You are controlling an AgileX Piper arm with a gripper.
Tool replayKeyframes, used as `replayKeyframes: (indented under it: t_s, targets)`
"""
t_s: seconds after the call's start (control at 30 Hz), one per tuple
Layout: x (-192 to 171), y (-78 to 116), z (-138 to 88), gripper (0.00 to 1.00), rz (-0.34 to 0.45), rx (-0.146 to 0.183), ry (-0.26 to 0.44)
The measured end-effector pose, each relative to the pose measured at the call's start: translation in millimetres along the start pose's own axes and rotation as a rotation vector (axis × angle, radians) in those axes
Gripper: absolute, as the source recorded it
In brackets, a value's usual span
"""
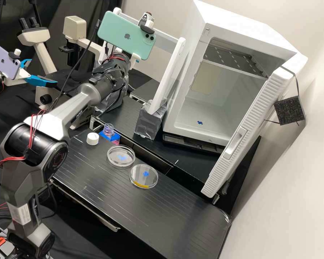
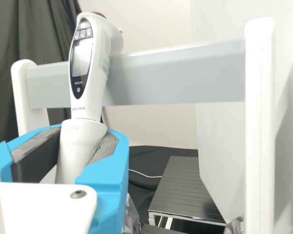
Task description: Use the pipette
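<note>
In the high view my gripper (image 1: 135, 59) is mostly hidden behind the green phone on the arm, at the white stand. The white pipette's top (image 1: 147, 18) rises just behind that phone. From the wrist, the pipette (image 2: 90, 73) stands nearly upright against the stand's grey crossbar (image 2: 176, 75), its dark display facing the camera. My gripper (image 2: 83, 141) is shut on the pipette's lower body, with a grey pad (image 2: 106, 146) against one side and the other pad against the opposite side. The pipette's lower end is hidden behind the gripper.
Two petri dishes (image 1: 121, 156) (image 1: 144, 176), a white cap (image 1: 93, 139) and a small clear container (image 1: 108, 130) lie on the black bench (image 1: 169, 219). A foil-wrapped base (image 1: 147, 122) carries the stand's near post. Beside it is an open white cabinet (image 1: 189, 124) with its door swung out.
</note>
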State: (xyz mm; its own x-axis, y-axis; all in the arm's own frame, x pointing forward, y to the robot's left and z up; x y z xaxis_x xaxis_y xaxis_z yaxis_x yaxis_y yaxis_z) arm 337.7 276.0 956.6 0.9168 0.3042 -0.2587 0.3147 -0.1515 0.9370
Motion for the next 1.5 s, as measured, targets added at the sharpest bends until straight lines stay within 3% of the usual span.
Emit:
replayKeyframes:
  t_s: [0.27, 0.57, 1.03, 1.07, 1.23, 1.5]
  targets:
    - [4, -2.5, 4, 0.0, -0.008, 0.004, -0.01]
    - [13, -11.7, 9, 0.0, -0.032, -0.024, -0.038]
    - [17, -16.3, 16, 0.0, -0.033, -0.026, -0.062]
    - [17, -16.1, 16, 1.0, -0.03, -0.021, -0.062]
    - [18, -15.2, 19, 1.0, -0.017, -0.048, -0.079]
    - [18, -10.8, 19, 1.0, 0.032, -0.046, -0.078]
